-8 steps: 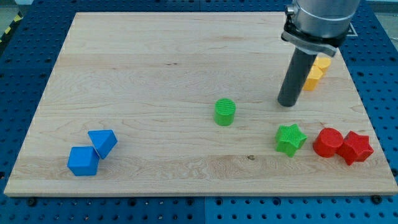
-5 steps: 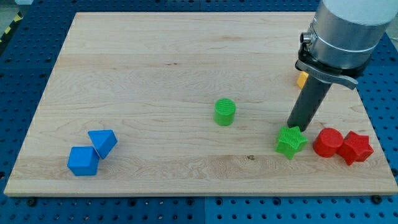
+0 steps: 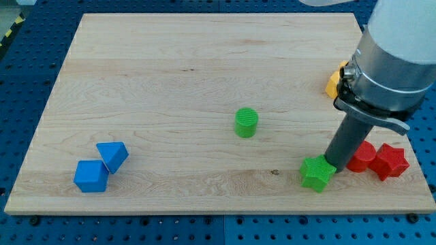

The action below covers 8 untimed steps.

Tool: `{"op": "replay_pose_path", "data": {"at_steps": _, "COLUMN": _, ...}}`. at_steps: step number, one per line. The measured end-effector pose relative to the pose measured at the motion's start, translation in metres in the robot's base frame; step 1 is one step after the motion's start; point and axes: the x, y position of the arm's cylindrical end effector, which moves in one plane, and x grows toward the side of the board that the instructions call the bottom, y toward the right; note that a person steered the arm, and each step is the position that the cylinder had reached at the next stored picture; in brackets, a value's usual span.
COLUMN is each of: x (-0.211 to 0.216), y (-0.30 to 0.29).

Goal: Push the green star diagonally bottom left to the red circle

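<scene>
The wooden desk (image 3: 170,75) sits on a blue perforated base. Near left: a blue cube (image 3: 90,176) touching a blue wedge-like block (image 3: 113,155). Centre: a green cylinder (image 3: 246,122). Near right: the green star (image 3: 317,172), close to the near edge, with my tip (image 3: 332,163) touching its right side. No claw is fitted. The red circle (image 3: 361,156), partly hidden, touches a red star (image 3: 390,161). Far right: a yellow block (image 3: 333,82).

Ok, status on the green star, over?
My tip against green star's upper right edge. Star sits lower left of red circle, rod partly hiding the circle. Nothing blocking.
</scene>
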Motion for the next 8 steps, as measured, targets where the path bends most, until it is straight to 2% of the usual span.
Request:
{"op": "replay_pose_path", "data": {"at_steps": 4, "x": 0.046, "y": 0.000}}
{"op": "replay_pose_path", "data": {"at_steps": 8, "x": 0.023, "y": -0.059}}
